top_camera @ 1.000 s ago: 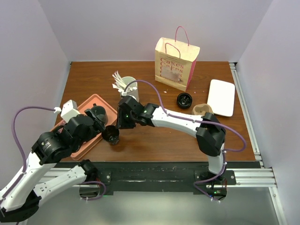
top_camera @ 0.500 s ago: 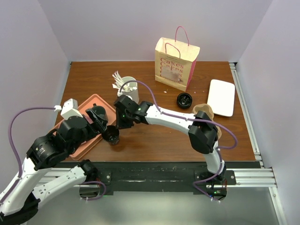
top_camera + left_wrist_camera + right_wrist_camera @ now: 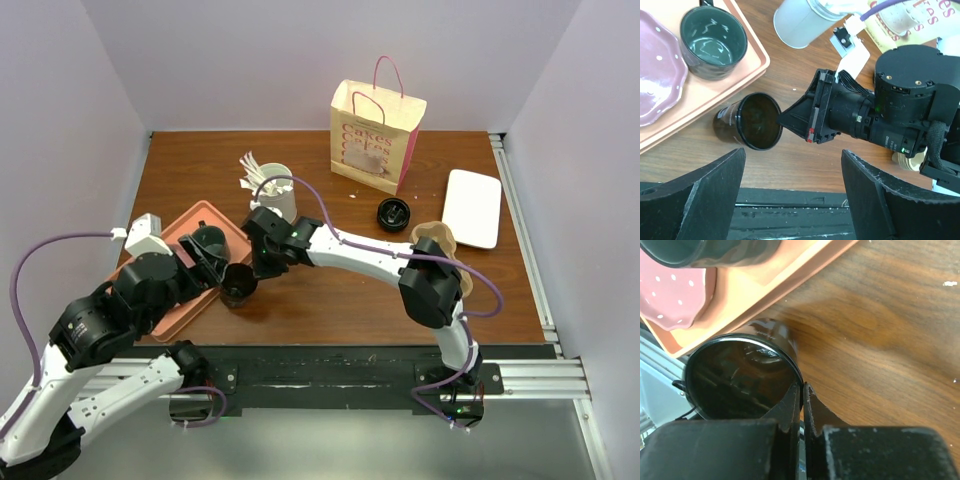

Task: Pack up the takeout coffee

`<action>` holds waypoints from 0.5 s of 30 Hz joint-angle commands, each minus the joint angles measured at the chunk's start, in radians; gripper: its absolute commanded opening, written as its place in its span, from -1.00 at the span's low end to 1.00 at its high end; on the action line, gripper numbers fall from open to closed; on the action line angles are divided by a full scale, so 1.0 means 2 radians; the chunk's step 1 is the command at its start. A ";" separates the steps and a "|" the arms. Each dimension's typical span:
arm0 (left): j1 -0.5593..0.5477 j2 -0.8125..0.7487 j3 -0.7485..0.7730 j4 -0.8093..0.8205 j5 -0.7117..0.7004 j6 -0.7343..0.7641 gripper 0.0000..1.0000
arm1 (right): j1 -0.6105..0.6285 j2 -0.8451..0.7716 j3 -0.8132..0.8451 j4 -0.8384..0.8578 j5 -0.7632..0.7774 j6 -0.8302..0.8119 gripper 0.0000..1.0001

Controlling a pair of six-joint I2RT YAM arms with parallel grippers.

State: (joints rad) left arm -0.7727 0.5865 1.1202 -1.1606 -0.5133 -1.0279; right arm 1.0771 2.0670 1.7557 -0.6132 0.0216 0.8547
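Observation:
The takeout coffee cup (image 3: 238,284) is small, dark and open-topped, with no lid on it. It stands by the orange tray's front corner, and also shows in the left wrist view (image 3: 751,122) and the right wrist view (image 3: 740,380). My right gripper (image 3: 252,266) (image 3: 802,390) is shut on the cup's rim, one finger inside and one outside. My left gripper (image 3: 205,265) (image 3: 792,152) is open and empty, above the orange tray beside the cup. A round black lid (image 3: 392,213) lies apart on the table.
An orange tray (image 3: 190,222) holds a green mug (image 3: 713,41) and a pink dotted plate (image 3: 657,75). A white cup of stirrers (image 3: 275,185) stands behind. A paper bag (image 3: 375,135), a white tray (image 3: 472,207) and a tan pulp carrier (image 3: 437,233) are at the right.
My right gripper has moved down onto the cup's rim. My left gripper has hardly moved. The cup has shifted slightly.

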 commanded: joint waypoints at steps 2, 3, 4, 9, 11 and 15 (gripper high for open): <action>0.001 -0.008 -0.033 0.036 0.042 0.018 0.60 | 0.001 -0.065 0.003 -0.045 0.043 -0.003 -1.00; 0.001 -0.008 -0.041 0.042 0.052 0.016 0.58 | 0.001 -0.076 -0.006 -0.046 0.045 -0.004 -1.00; 0.001 -0.005 -0.055 0.053 0.061 0.014 0.54 | 0.001 -0.088 -0.026 -0.049 0.052 -0.004 -1.00; 0.001 0.022 -0.085 0.076 0.106 0.013 0.49 | -0.023 -0.169 -0.113 -0.049 0.042 0.015 -1.00; 0.001 0.043 -0.087 0.079 0.118 0.019 0.43 | -0.037 -0.190 -0.162 -0.030 0.035 0.024 -1.00; 0.001 0.071 -0.095 0.106 0.148 0.038 0.37 | -0.048 -0.218 -0.194 -0.048 0.050 0.027 -1.00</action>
State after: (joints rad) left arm -0.7727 0.6922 0.9489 -1.0466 -0.2989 -1.0012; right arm 1.0042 1.6596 1.4151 -0.6865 0.0875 0.8799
